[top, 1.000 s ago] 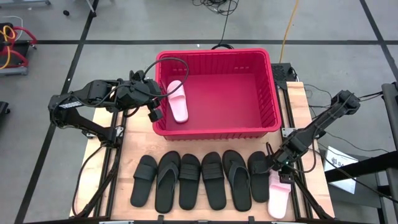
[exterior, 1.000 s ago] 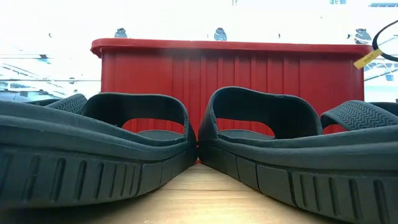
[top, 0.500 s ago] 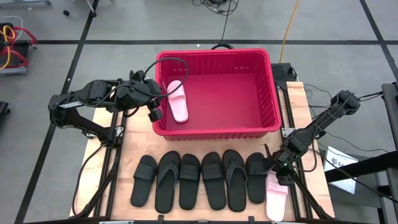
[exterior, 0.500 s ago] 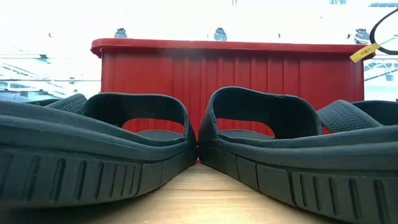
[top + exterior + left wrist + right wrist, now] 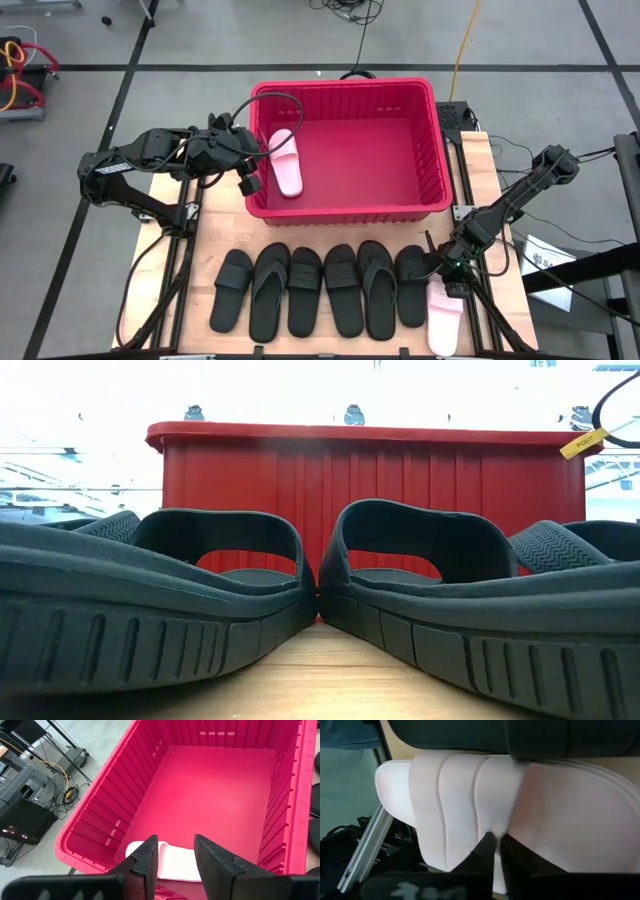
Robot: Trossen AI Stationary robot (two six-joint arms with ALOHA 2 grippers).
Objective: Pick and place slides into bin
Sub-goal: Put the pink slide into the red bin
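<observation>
A large red rectangular plastic bin [image 5: 430, 150] with ribbed walls holds one pale pink wide-strap slide [image 5: 285, 160] by its left wall. Six black sandals [image 5: 320, 288] lie side by side in a row before it, another pale pink slide [image 5: 443, 318] at the row's right end.

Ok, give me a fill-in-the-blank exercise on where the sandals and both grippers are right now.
1. The large red slotted plastic bin holds ____ pale pink wide-strap sandal.
2. In front of the bin, ____ flat black sandals lie in a row on the wooden table.
3. The right gripper is shut on the strap of the second pale pink sandal, at the row's ____ end.
4. The left gripper hangs over the bin with its fingers ____.

Missing words: one; six; right; open
</observation>
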